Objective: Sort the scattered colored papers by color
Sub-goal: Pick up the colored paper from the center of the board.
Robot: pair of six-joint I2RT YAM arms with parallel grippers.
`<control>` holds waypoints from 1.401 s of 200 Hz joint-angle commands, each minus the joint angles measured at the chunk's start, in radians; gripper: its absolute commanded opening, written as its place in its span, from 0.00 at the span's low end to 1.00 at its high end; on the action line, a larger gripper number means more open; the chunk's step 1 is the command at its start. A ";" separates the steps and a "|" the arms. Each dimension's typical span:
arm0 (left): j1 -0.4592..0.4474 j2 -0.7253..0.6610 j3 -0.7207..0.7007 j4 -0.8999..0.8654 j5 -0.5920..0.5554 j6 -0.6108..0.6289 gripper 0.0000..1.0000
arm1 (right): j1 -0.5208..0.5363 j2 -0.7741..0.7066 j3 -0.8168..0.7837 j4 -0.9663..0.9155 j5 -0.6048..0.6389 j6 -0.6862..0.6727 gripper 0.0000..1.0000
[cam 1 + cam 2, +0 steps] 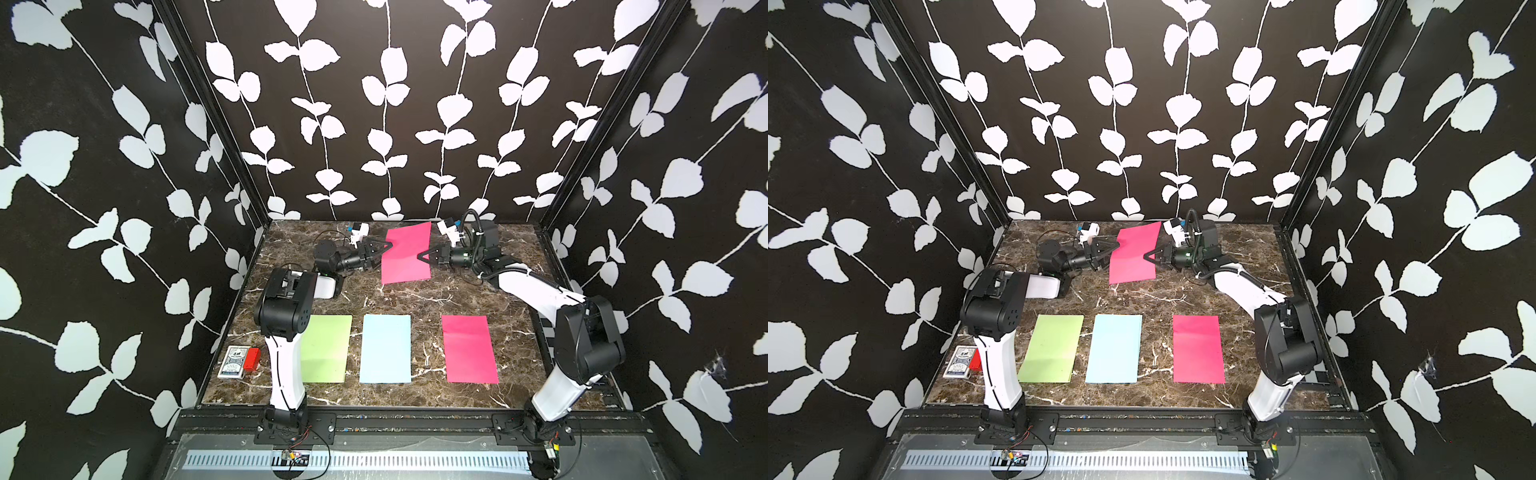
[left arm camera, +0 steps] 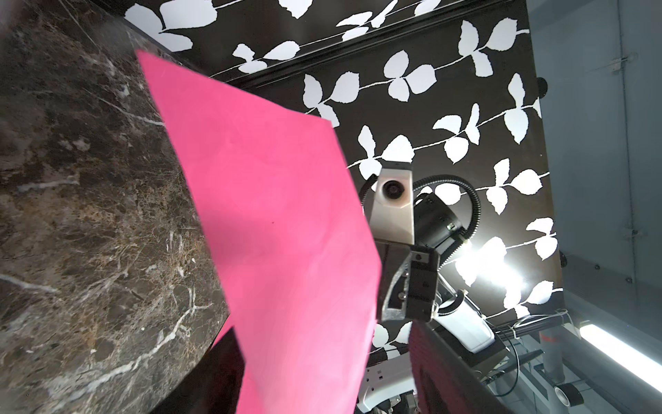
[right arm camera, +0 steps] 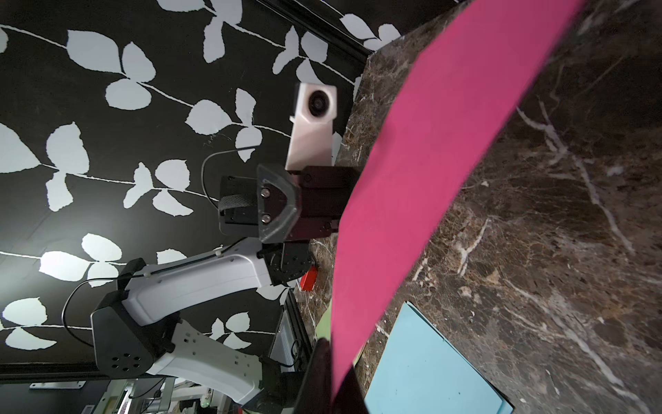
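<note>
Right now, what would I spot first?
A bright pink sheet is held up, tilted, at the far middle of the table, pinched by the right gripper. Nearer, a green sheet, a blue sheet and a second pink sheet lie in a row.

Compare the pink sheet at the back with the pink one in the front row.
The back pink sheet is pinched at its edge by the shut right gripper; the front pink sheet is untouched. The back pink sheet is tilted and bent; the front pink sheet lies flat. Both share colour and shape.
</note>
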 commanded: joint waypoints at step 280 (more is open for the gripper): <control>-0.007 -0.194 -0.027 -0.524 0.101 0.476 0.47 | -0.007 0.030 0.075 -0.298 0.005 -0.258 0.00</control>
